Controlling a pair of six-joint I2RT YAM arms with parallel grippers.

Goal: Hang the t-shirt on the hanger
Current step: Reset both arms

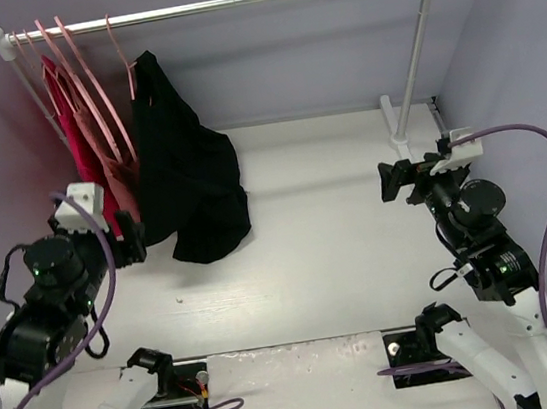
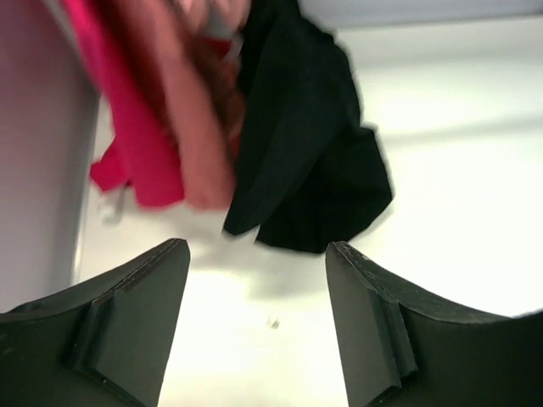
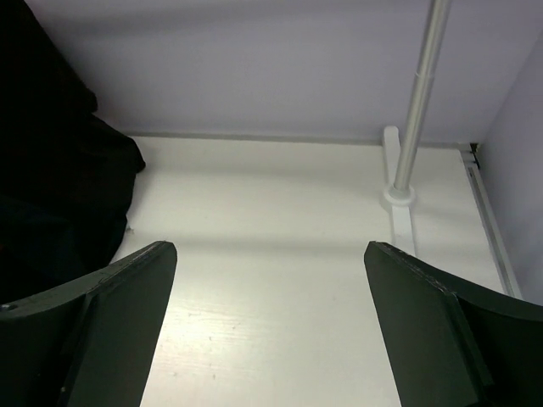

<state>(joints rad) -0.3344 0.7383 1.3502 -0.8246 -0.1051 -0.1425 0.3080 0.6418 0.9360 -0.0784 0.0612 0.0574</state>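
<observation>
White table [image 1: 351, 255] — rack foot [image 1: 393, 120], t-shirt [image 1: 196, 189] hem resting.

Through the right wrist camera I see my right gripper [image 3: 267, 339] with its jaws spread wide, only bare white table [image 3: 280, 220] showing between them. The black t-shirt [image 3: 59, 186] fills the left edge. A metal pole [image 3: 418, 102] stands upright at the far right, near the wall [image 3: 254, 59].

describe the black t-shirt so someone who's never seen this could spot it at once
Find the metal clothes rail across the back of the table; garments bunch at its left end. The black t-shirt is the rightmost of them, hanging crumpled. It is the only black one: the red garment and the rose-pink garment hang just left of it.
</observation>
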